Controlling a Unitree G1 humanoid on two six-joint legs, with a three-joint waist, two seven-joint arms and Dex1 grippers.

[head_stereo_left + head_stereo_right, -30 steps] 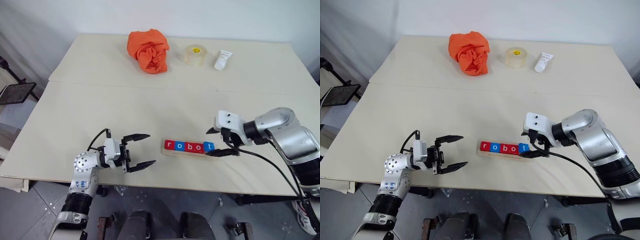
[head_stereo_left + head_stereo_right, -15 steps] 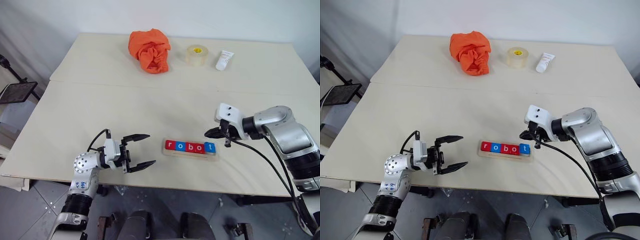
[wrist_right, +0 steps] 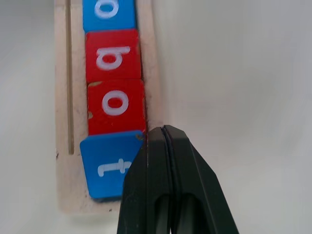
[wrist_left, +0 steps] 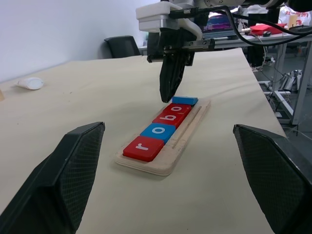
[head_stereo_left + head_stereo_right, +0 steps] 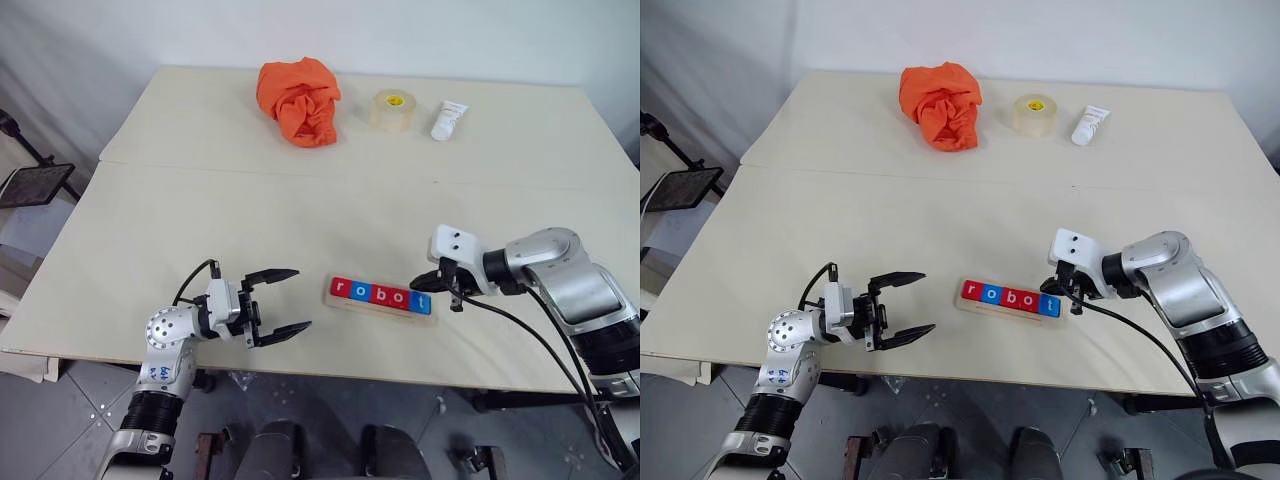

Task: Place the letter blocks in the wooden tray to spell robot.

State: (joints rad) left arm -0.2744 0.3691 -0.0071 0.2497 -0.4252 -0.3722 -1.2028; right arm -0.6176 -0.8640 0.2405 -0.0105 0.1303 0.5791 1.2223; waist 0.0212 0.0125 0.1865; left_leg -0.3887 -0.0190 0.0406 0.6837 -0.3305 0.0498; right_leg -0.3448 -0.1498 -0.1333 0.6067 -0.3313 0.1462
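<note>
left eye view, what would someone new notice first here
The row of red and blue letter blocks reading "robot" stands out, seated in the long pale wooden tray near the front edge of the cream table. The right gripper, fingers shut, points down at the blue "t" end, while the left gripper sits open just left of the tray. At the far side lies a crumpled orange cloth.

pale wood tray (image 5: 380,306), glossy plastic blocks (image 5: 381,294)
</note>
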